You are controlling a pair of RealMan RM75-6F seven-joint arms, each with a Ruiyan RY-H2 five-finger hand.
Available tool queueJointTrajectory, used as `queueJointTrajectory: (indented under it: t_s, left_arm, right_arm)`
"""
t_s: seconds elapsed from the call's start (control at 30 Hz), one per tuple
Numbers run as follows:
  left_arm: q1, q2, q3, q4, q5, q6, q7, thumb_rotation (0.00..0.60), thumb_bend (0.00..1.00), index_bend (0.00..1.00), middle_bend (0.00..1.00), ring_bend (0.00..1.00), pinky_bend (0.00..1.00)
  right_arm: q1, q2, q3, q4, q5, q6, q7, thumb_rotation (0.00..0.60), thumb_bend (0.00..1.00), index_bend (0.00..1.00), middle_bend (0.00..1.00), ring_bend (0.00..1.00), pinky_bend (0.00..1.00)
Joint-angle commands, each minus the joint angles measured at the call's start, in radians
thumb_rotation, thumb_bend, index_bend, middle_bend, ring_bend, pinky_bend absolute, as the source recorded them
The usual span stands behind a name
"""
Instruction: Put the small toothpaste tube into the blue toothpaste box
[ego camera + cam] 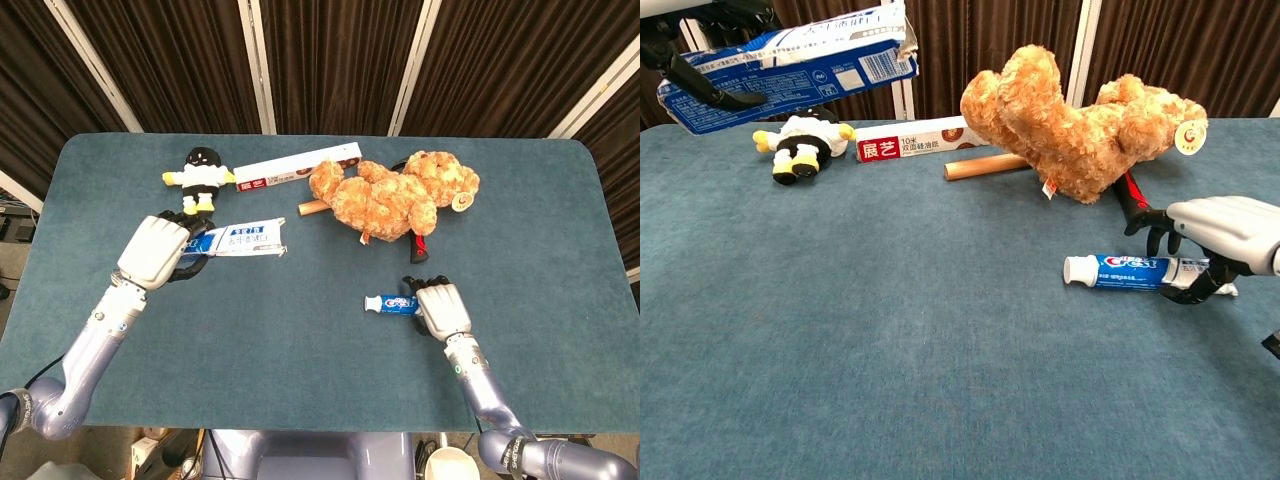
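**benchbot_77:** Blue felt-topped table [300, 380], two arms on it. Where's the small Crest toothpaste tube [1135, 271] relative to the right hand [441, 308]?

**rm75_fan:** Tube is flat on the cloth, just below the teddy bear [395, 195]. Long axis runs roughly 9 to 3 o'clock in both views, white cap at the 9 end, crimped tail at the 3 end. The right hand sits over that tail half, palm down, so the free part of the tube sticks out from the fingers [1155, 232] toward 9 o'clock. Chest view shows fingers curled down on the far side and the thumb low on the near side, bracketing the tube. Clamped yet? Honestly can't tell; it looks like closing around it, not lifting.

**benchbot_77:** And the box?

**rm75_fan:** Left hand [155, 250] is gripping the blue toothpaste box [790, 62] by one end, up off the table. Its torn open end points toward 3 o'clock, so toward the tube side. The right hand is obviously the nearer one for the pickup. My guess is the cap end needs to lead into that mouth, which means keeping the tube's axis lined up with the box.
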Motion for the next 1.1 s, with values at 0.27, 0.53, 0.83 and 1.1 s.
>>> queueJointTrajectory:
  t_s: [0.27,0.53,0.83,1.1]
  left_arm:
    - [0.0,-0.002,0.009,0.003,0.003,0.001,-0.009,0.6,0.44,0.38,0.51,0.47,0.44]
    - [-0.003,-0.018,0.017,0.0,0.017,0.006,-0.017,0.6,0.44,0.38,0.51,0.47,0.44]
    - [-0.007,-0.154,0.04,0.113,0.122,0.066,-0.13,0.6,0.44,0.38,0.51,0.47,0.44]
    - [-0.061,-0.324,0.04,0.3,0.198,0.084,-0.195,0.6,0.44,0.38,0.51,0.47,0.44]
  right_arm:
    - [-0.006,-0.013,-0.017,0.05,-0.055,0.043,0.039,0.6,0.36,0.63,0.68,0.67,0.55]
    - [-0.026,0.041,-0.032,0.03,-0.118,0.086,0.079,0.6,0.36,0.71,0.74,0.73,0.59]
    - [-0.055,0.245,-0.022,-0.051,-0.211,0.164,0.128,0.6,0.36,0.71,0.74,0.73,0.59]
    - [-0.069,0.482,0.024,-0.129,-0.24,0.193,0.18,0.6,0.36,0.71,0.74,0.73,0.59]
